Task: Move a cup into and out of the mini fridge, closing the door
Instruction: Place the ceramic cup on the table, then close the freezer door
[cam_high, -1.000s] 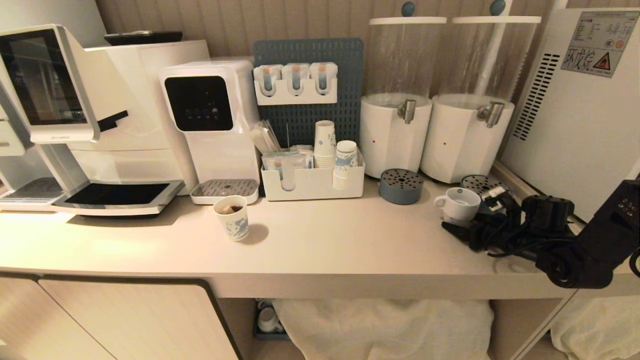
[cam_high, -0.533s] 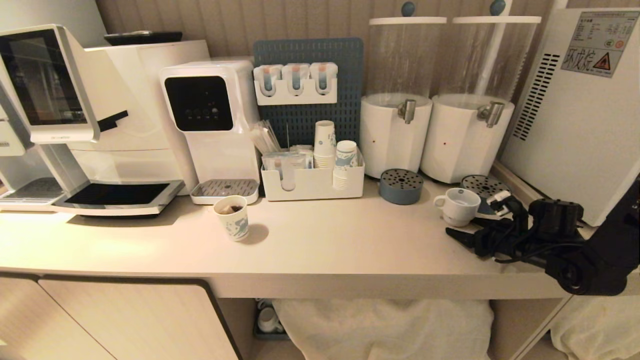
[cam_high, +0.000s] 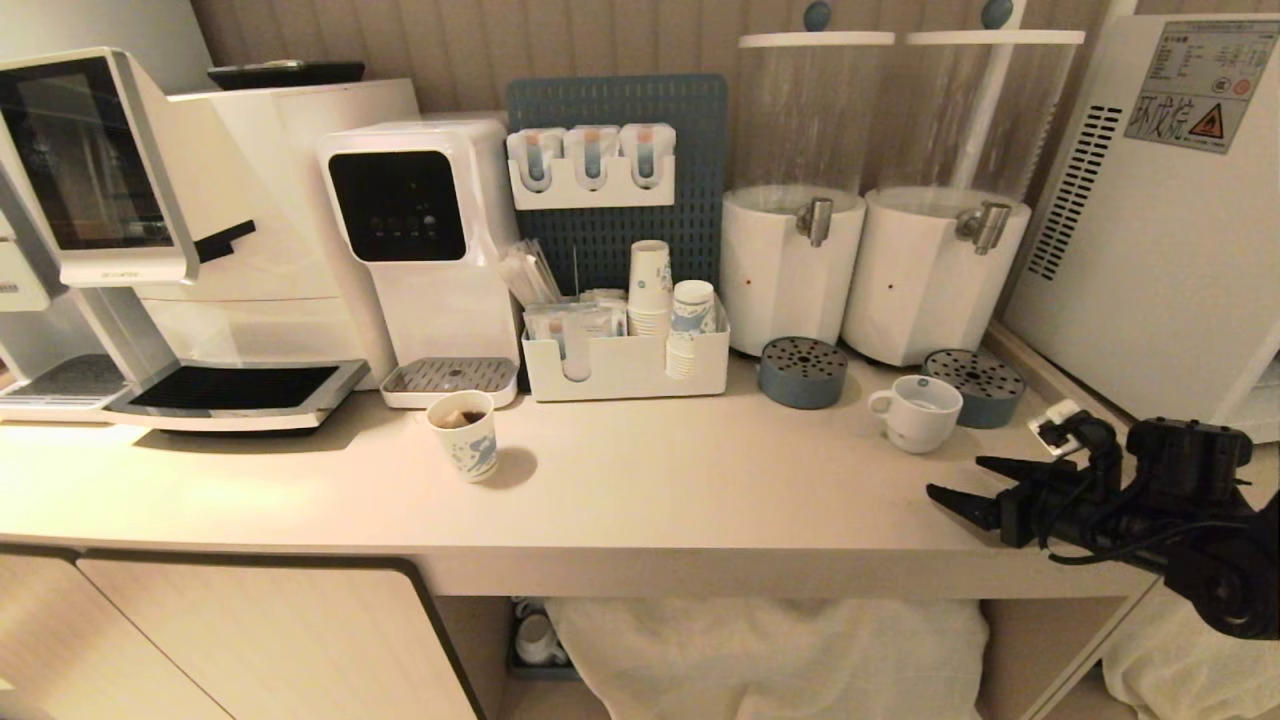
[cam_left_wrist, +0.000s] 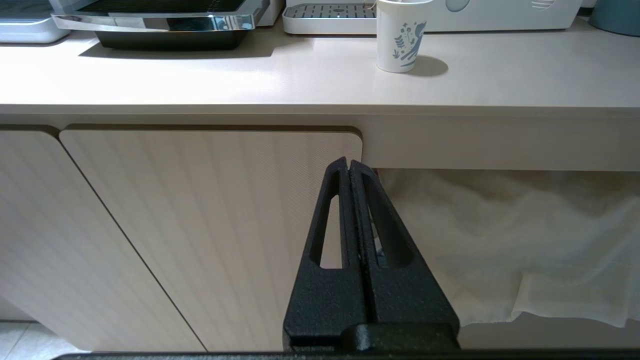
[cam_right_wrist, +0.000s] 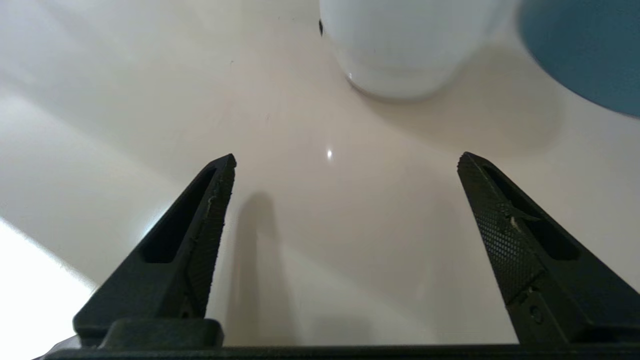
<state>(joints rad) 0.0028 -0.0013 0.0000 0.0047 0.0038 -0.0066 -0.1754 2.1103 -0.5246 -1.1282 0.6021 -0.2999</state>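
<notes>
Pale tabletop (cam_high: 700, 500) is stretching across a drinks corner, with a coffee machine (cam_high: 110, 230) sitting at the far left, a water dispenser (cam_high: 420, 230) beside it, and two tall clear-topped drink dispensers (cam_high: 870, 200) standing at the back. And the cup (cam_high: 918, 411) is sitting upright on the tabletop, handle pointing toward the coffee end, just beside a round blue-grey drip tray (cam_high: 973, 385) and free of any grip.

The right gripper (cam_high: 985, 483) is pulling away now: a second ago its fingers were bracketing the cup, half a second ago they were already sliding clear, and at this moment they are hanging over the front edge of the tabletop, well back from the cup. In the right wrist view the fingers (cam_right_wrist: 200, 235) are standing wide apart with nothing between them, only bare tabletop and the base of the cup ahead. The cup itself has not shifted through all of this.

The mini fridge (cam_high: 1150, 220) is standing at the far right, side vents and warning sticker facing the camera; its door is not showing from this angle.

That reads as a release just completed, the cup placed out on the tabletop, so the arm is likely retreating.

The left gripper (cam_left_wrist: 349, 172) is parked low in front of the cabinet door (cam_left_wrist: 200, 225), fingers pressed together, holding nothing.
</notes>
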